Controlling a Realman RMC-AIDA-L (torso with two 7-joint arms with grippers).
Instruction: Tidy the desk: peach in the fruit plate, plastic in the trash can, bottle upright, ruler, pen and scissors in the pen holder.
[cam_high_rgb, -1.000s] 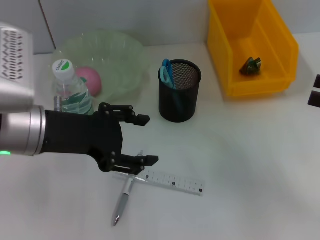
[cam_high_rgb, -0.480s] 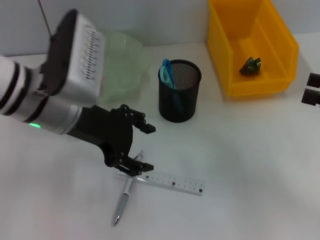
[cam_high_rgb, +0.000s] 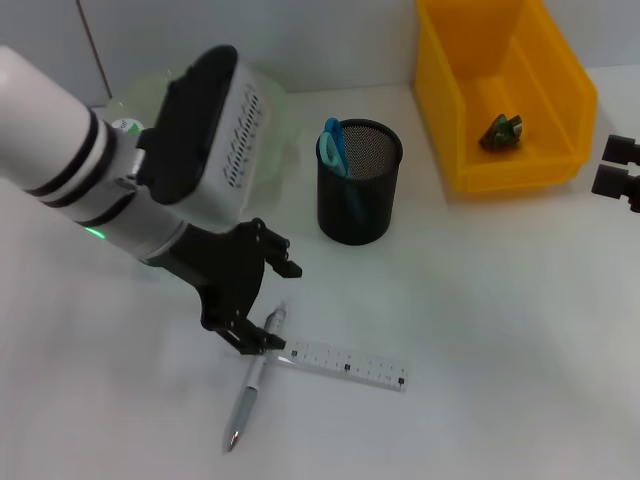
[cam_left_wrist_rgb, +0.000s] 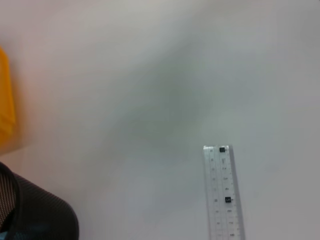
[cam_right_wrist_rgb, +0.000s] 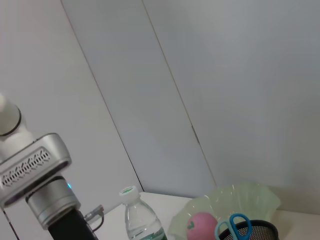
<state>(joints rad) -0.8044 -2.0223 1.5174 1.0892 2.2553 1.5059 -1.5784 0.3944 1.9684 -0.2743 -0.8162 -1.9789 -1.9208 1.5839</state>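
My left hand (cam_high_rgb: 272, 305) is low over the white table (cam_high_rgb: 480, 300), fingers spread open and holding nothing, one fingertip just beside the top of the pen (cam_high_rgb: 250, 393). The pen lies touching the near end of the ruler (cam_high_rgb: 345, 365). The scissors (cam_high_rgb: 333, 147) stand in the pen holder (cam_high_rgb: 358, 185). My right hand (cam_high_rgb: 620, 170) waits at the table's right edge; its opening I cannot tell.

Ruler (cam_high_rgb: 347, 363): you can see graduation marks and faint figures at lower centre, but none can be read.
Bottle cap (cam_right_wrist_rgb: 127, 190): you get a green mark on white at the bottom of the frame, with no legible lettering.
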